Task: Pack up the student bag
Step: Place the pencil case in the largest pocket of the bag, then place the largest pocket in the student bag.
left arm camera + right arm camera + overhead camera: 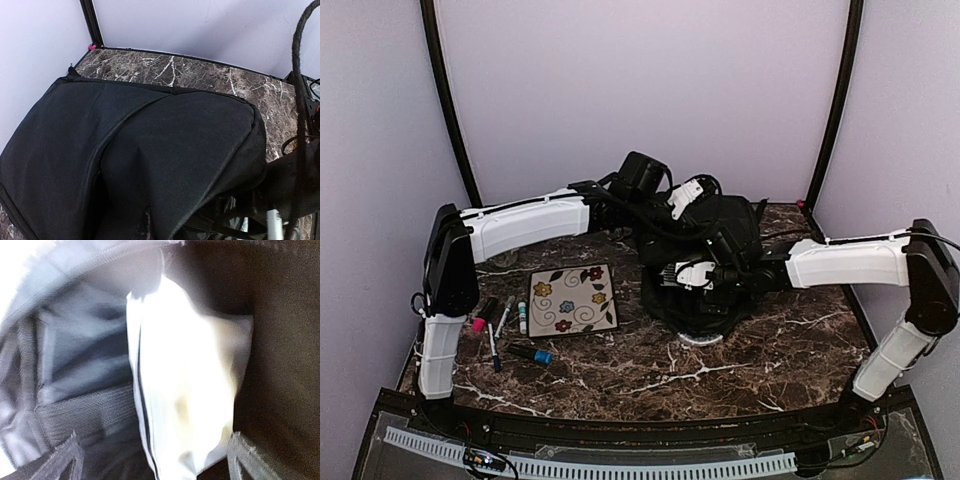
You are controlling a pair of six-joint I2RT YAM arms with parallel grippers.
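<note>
The student bag (708, 312) is a big black backpack lying mid-table, with a pale loop handle (699, 340) at its near edge. My left gripper (698, 205) reaches onto its far top. In the left wrist view mostly black bag fabric (150, 145) shows, gathered into a pleat at the bottom edge where the hidden jaws are shut on it. My right gripper (155, 462) is inside the bag and open, its fingertips (67, 460) far apart. A white pouch (195, 390) with a dark zip line hangs between them against the dark lining.
Left of the bag lie a floral-patterned square board (572, 298), a pink-capped marker (480, 322), a white stick (522, 318), a thin pen (493, 345) and a blue-capped marker (532, 354). Purple walls with black posts close in the marble table (770, 360).
</note>
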